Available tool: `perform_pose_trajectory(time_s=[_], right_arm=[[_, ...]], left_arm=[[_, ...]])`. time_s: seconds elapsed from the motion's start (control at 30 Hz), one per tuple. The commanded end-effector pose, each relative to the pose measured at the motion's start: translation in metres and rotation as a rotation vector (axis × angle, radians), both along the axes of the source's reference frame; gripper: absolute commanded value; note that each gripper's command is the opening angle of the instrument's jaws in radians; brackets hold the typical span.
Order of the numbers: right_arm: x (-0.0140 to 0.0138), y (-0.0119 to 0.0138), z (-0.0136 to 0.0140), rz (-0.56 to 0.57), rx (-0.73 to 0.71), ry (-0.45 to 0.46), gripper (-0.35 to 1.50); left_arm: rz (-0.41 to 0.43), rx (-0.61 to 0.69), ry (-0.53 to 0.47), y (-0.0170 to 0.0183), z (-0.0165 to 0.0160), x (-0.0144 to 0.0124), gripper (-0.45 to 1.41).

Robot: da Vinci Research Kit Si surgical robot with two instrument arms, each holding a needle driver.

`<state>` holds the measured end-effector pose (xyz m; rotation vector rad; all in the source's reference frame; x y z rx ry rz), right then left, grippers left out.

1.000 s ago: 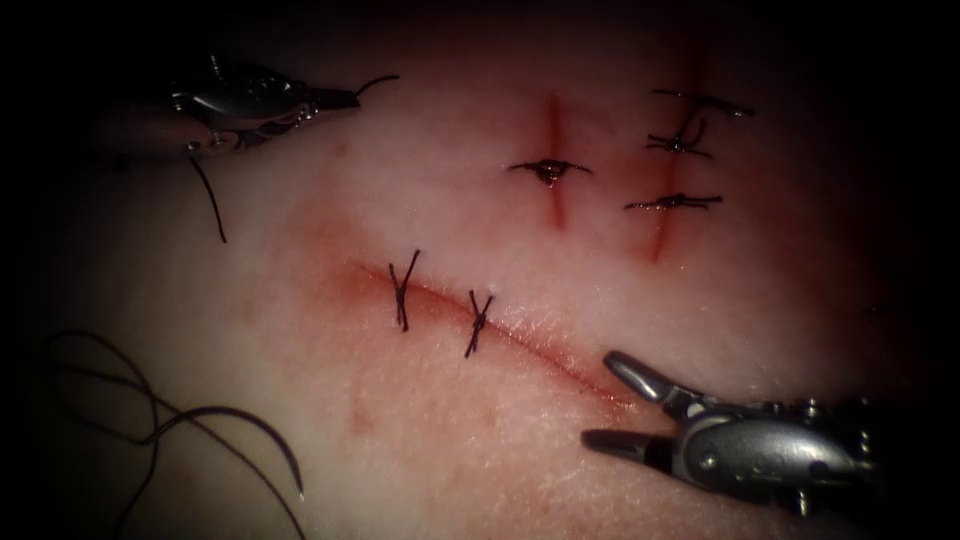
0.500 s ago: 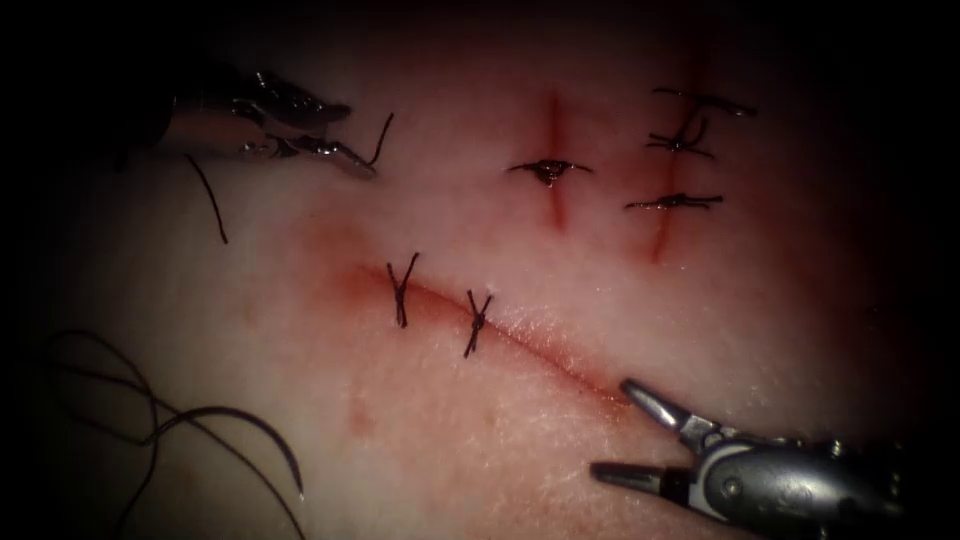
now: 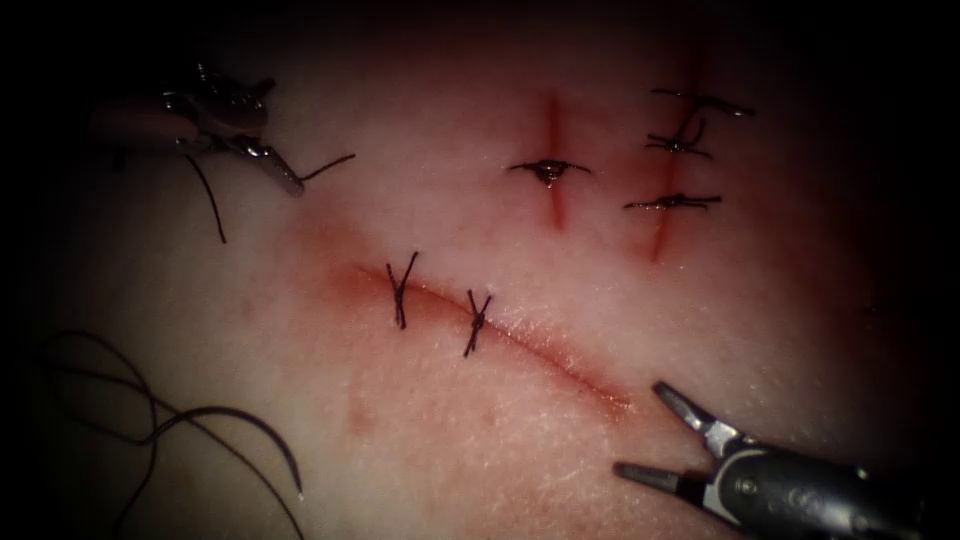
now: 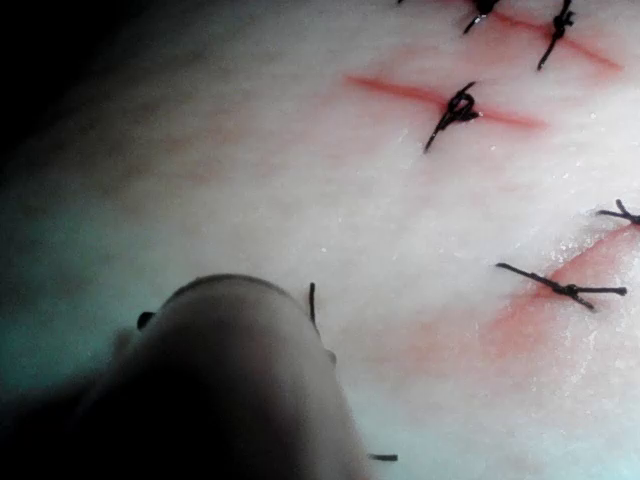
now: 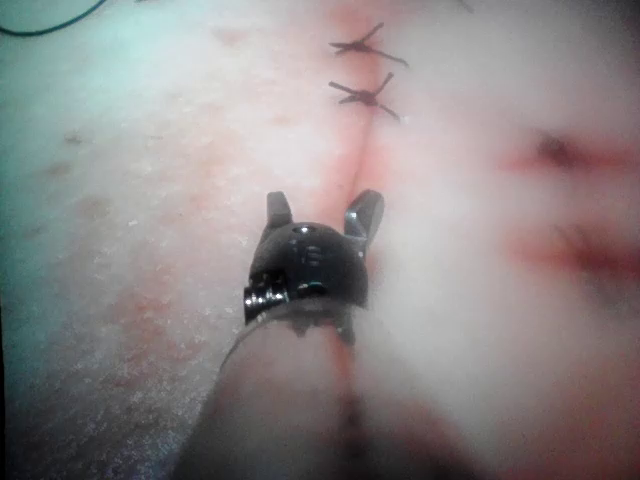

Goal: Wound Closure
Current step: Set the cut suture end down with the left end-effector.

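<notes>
Beside cut (image 3: 520, 345) — needle (image 3: 262, 432) loose, right end effector (image 3: 650, 435) empty.

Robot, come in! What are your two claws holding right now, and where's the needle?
Left tool open, a cut piece of thread clinging to one jaw. Right tool open, holds nothing. Needle lies loose on the tissue, left of the cut, not in it.

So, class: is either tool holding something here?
The left hand is open and grips nothing; a short cut thread only clings to one jaw. The right hand is open, holding nothing. The needle lies loose on the tissue, left of the cut.
</notes>
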<state>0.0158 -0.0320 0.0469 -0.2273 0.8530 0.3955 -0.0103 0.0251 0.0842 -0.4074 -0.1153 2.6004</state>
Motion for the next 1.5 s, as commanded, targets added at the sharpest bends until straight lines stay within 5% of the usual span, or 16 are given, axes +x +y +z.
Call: perform_pose_trajectory(time_s=[0.03,0.13,0.2,0.27,0.37,0.47,0.6,0.67,0.73,0.8,0.93,1.07,1.27,1.4,1.47,1.5], right_arm=[[0.0006,0.0009,0.0004,-0.039,-0.076,0.017,-0.35],[0.0008,0.0010,0.0002,-0.123,-0.308,0.021,-0.35],[0.0007,0.0014,-0.0004,-0.158,-0.395,0.132,-0.35],[0.0000,0.0023,-0.0015,-0.149,-0.168,0.268,-0.35],[-0.0006,0.0030,-0.0027,-0.136,0.035,0.296,-0.35],[-0.0006,0.0028,-0.0036,0.016,0.103,0.327,-0.35],[0.0001,0.0022,-0.0041,0.133,0.122,0.298,-0.06],[0.0005,0.0021,-0.0043,0.176,0.119,0.264,0.04],[0.0010,0.0020,-0.0043,0.238,0.133,0.234,0.53],[0.0011,0.0020,-0.0043,0.279,0.146,0.220,0.78],[0.0014,0.0020,-0.0043,0.333,0.156,0.196,0.85],[0.0015,0.0020,-0.0043,0.349,0.178,0.162,0.83],[0.0023,0.0027,-0.0038,0.354,0.201,0.156,0.66],[0.0035,0.0045,-0.0035,0.341,0.218,0.178,0.21],[0.0044,0.0059,-0.0033,0.341,0.230,0.187,-0.35],[0.0049,0.0066,-0.0032,0.337,0.237,0.195,-0.35]], left_arm=[[0.006,-0.038,0.015,0.0006,0.0003,-0.0005,1.08],[-0.003,-0.140,-0.022,0.0023,-0.0001,-0.0005,1.11],[-0.012,-0.193,-0.070,0.0031,-0.0003,-0.0006,1.15],[-0.009,-0.176,-0.125,0.0025,-0.0006,-0.0012,1.13],[-0.001,-0.166,-0.165,0.0012,-0.0009,-0.0020,1.13],[-0.041,-0.141,-0.204,-0.0001,-0.0009,-0.0030,1.15],[-0.051,-0.096,-0.245,-0.0009,-0.0004,-0.0045,1.15],[0.042,-0.172,-0.171,-0.0005,0.0002,-0.0052,1.15],[0.147,-0.279,-0.104,-0.0008,0.0010,-0.0058,1.18],[0.211,-0.320,-0.057,-0.0017,0.0016,-0.0060,1.18],[0.337,-0.336,0.002,-0.0043,0.0021,-0.0063,1.22],[0.486,-0.274,0.031,-0.0070,0.0017,-0.0063,1.22],[0.574,-0.268,0.024,-0.0084,0.0000,-0.0052,1.22],[0.569,-0.337,0.011,-0.0087,-0.0018,-0.0046,1.23],[0.533,-0.373,0.003,-0.0087,-0.0027,-0.0045,1.23],[0.512,-0.399,-0.001,-0.0087,-0.0032,-0.0045,1.23]])
